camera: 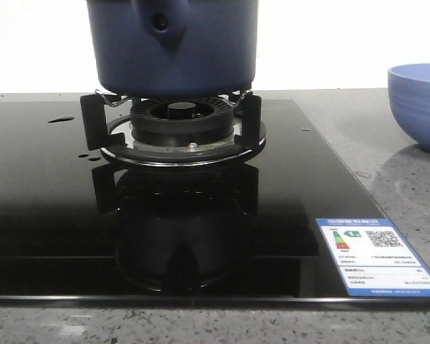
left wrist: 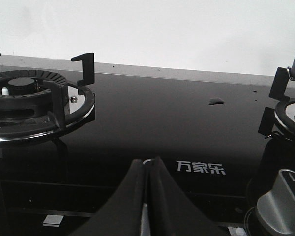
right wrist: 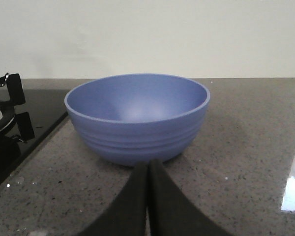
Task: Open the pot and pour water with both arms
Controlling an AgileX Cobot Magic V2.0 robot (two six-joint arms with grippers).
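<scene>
The pot [camera: 172, 46], dark navy and matte, sits on the black prongs of the right-hand gas burner [camera: 180, 122] of a glossy black glass cooktop [camera: 50, 208]; its stubby knob with a dark hole faces the front camera, and its upper part runs out of the frame, so whether a lid is on cannot be told. Small drops and a little puddle of water [camera: 61, 120] shine on the glass to the left of the burner — the same puddle shows in the left wrist view. A lighter-blue bowl [right wrist: 136, 117] stands upright on the speckled grey countertop [right wrist: 246, 142], just off the cooktop's right edge, well apart from the pot. The left gripper [left wrist: 146, 196] hovers over the glass near the printed brand characters, fingers pressed together with nothing between them; a second burner [left wrist: 27, 96] and a grey control dial [left wrist: 281, 206] lie to either side. The right gripper [right wrist: 148, 196] — likewise closed and empty — points at the bowl from just in front of it.
</scene>
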